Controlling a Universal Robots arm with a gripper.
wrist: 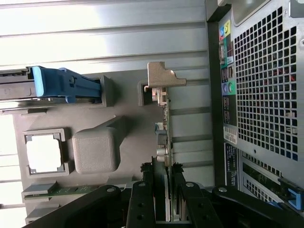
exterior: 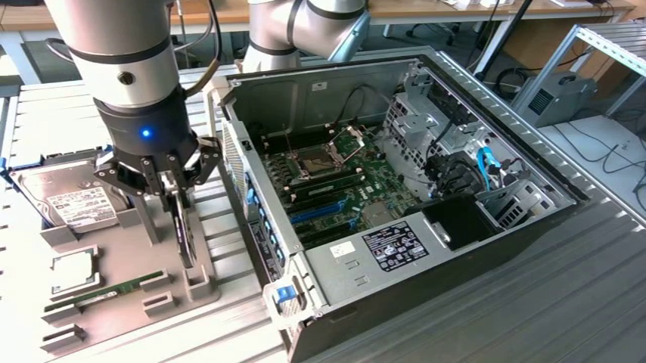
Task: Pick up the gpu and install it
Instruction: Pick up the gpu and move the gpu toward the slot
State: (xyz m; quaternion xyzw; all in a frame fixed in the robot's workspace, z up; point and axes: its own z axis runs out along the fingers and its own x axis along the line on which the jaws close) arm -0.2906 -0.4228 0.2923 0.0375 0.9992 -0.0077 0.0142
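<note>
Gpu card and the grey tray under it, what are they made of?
The gpu looks like a thin, stiff circuit board carrying small parts, with a pale bent sheet-metal bracket at one end. The tray looks like matte grey plastic, maybe moulded or printed: dull, even colour, chunky blocky holders.

On my screen the open computer case [exterior: 302,98] takes the centre and the exterior view's right, lying on a ribbed metal table [exterior: 525,302]. Inside I see the green motherboard [exterior: 368,189], its CPU socket [exterior: 315,160] toward the upper middle, and blue cables [exterior: 486,168] at right. A grey parts tray [exterior: 126,261] sits at lower left, carrying a hard drive [exterior: 76,198] with a white label, a square processor [exterior: 71,274] and a slim RAM stick [exterior: 106,291]. The wrist view gives me the case's perforated rear panel [wrist: 266,80].
</note>
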